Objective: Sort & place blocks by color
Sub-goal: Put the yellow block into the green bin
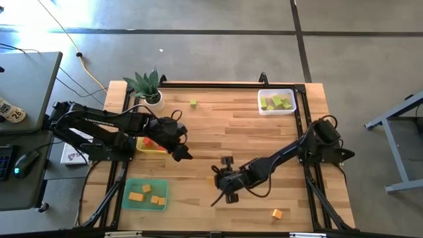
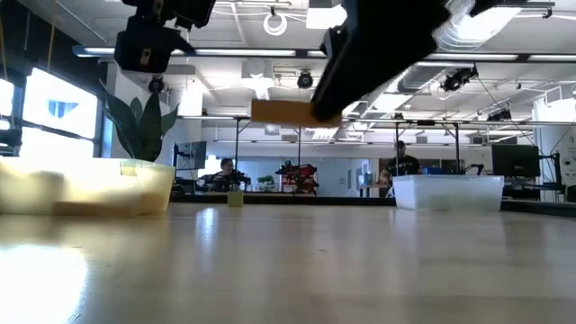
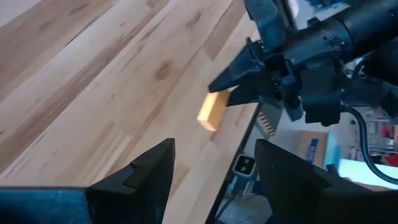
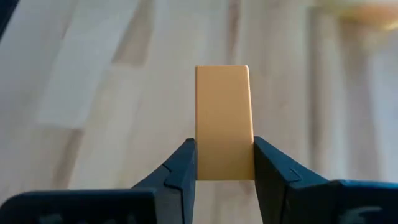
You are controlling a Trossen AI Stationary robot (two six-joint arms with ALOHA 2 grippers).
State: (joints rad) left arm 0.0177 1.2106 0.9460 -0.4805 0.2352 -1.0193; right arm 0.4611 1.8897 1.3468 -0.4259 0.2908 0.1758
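Right gripper (image 4: 224, 163) clenched on orange brick (image 4: 222, 121), held above table centre, near side. Brick looks light, rigid, smooth-faced; could slip, so pinch flat long sides low, as now. Left gripper (image 3: 214, 163) open, empty, left of it.

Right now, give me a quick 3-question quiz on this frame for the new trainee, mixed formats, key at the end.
1. True or false: the right gripper holds an orange brick clear of the table.
2. Which tray holds the light green blocks? A) the clear tray at the far right B) the green tray at the near left C) the yellow tray under the left arm
3. Fill in: the left gripper is ____ and empty.

Key: 1 true (the low view shows the brick in the air). 2 A. 3 open.
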